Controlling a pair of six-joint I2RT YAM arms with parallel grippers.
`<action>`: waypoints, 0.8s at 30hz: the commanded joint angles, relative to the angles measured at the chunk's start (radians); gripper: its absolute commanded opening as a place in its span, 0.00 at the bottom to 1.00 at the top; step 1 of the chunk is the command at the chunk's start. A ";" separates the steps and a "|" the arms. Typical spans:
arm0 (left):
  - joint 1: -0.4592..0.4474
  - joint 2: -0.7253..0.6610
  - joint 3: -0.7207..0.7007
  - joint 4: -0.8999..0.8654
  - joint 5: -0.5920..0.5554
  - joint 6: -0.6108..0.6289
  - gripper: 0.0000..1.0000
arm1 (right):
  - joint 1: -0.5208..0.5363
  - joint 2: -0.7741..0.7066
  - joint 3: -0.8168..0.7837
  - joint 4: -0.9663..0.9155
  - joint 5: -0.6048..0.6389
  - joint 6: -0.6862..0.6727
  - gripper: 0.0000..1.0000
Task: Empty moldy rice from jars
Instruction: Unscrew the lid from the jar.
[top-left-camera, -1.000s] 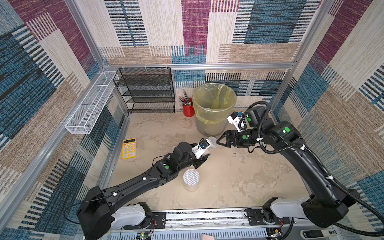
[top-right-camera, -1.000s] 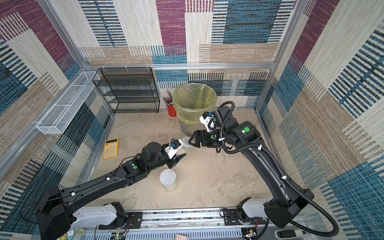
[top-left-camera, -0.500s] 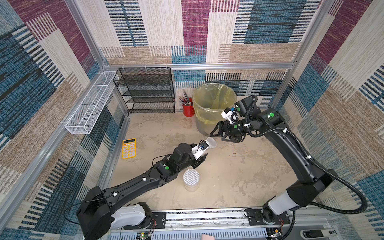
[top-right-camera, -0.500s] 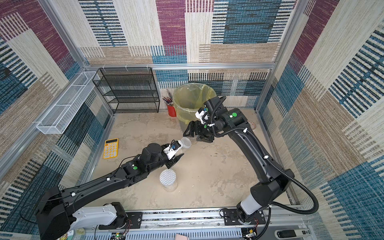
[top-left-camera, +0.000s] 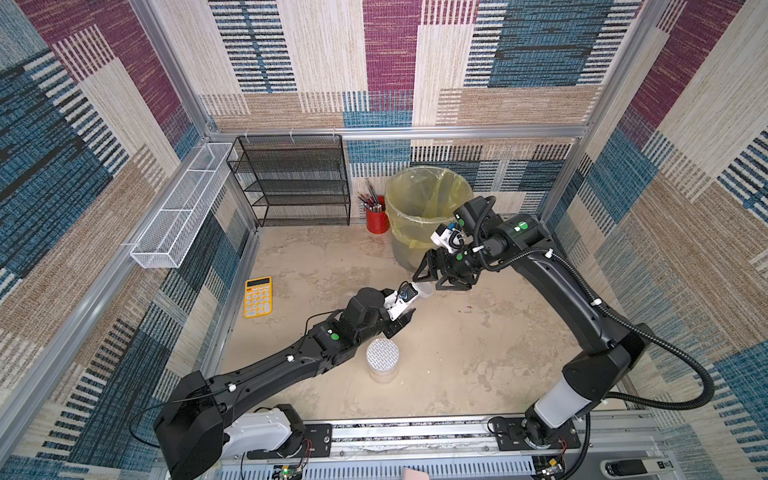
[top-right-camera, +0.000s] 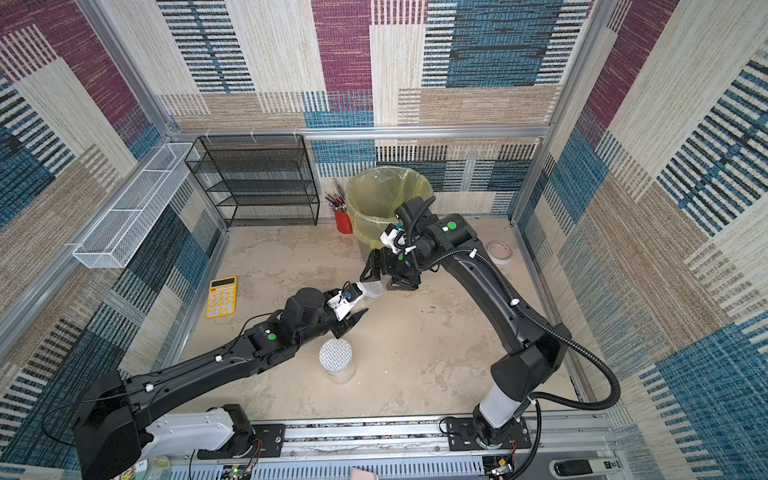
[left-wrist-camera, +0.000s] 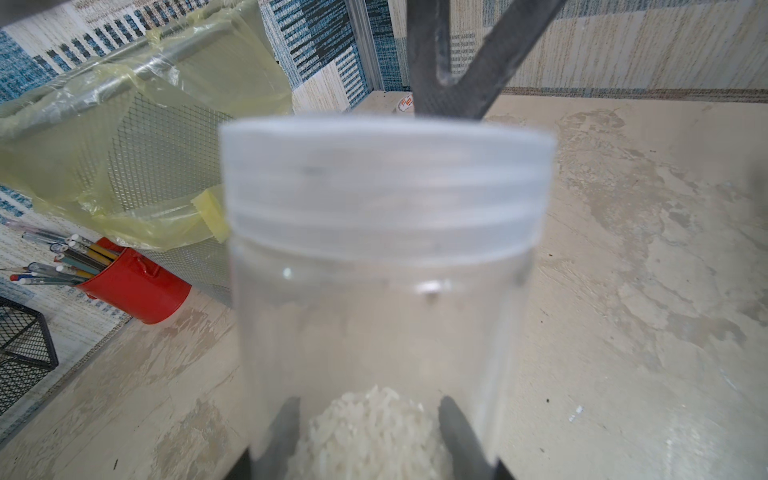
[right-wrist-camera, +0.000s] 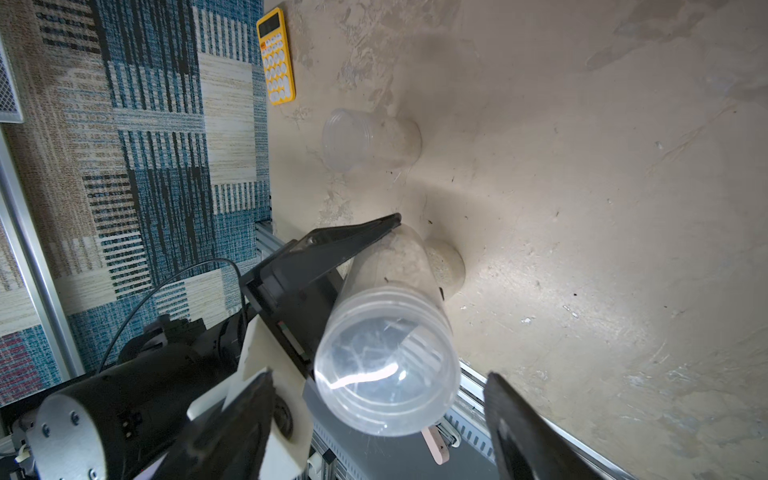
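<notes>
Step in hand, as I read it: get the lid off the held jar. L gripper (top-left-camera: 406, 307) pinches the held jar (right-wrist-camera: 390, 286) low on its body. The jar is lifted over mid-counter, just in front of the bin (top-left-camera: 428, 168) at the back edge, w/ its lid (left-wrist-camera: 386, 183) aimed at the R gripper (top-left-camera: 428, 281). R jaws are spread, one each side of the lid, not touching it yet.

To do it well:
- Centre the lid btwn the jaws.
- Close on the lid band only, not the clear wall below.
- Twist about the jar's own axis w/ L holding firm.
- Keep the mouth above the base so the moldy rice (left-wrist-camera: 370, 432), heaped at the base btwn the L fingers, doesn't spill short of the bin.

Views:
- L wrist shows the rice & the lid seated on.
- R wrist alone shows the gaps beside the lid. It also shows a second clear jar (right-wrist-camera: 370, 139) on the counter near the calculator (right-wrist-camera: 276, 58), hidden by the L arm in both top views.
- Top views show the grid-lid jar (top-left-camera: 382, 359) plainly, toward the front edge.
</notes>
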 joint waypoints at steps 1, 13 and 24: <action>-0.001 0.003 -0.004 0.058 -0.002 0.003 0.19 | 0.009 0.017 0.026 -0.003 0.008 -0.017 0.76; -0.001 -0.005 -0.016 0.076 -0.015 0.007 0.18 | 0.036 0.030 -0.001 -0.004 0.033 -0.065 0.65; 0.000 -0.022 -0.015 0.048 0.064 -0.016 0.16 | 0.036 -0.002 -0.039 0.018 0.034 -0.158 0.38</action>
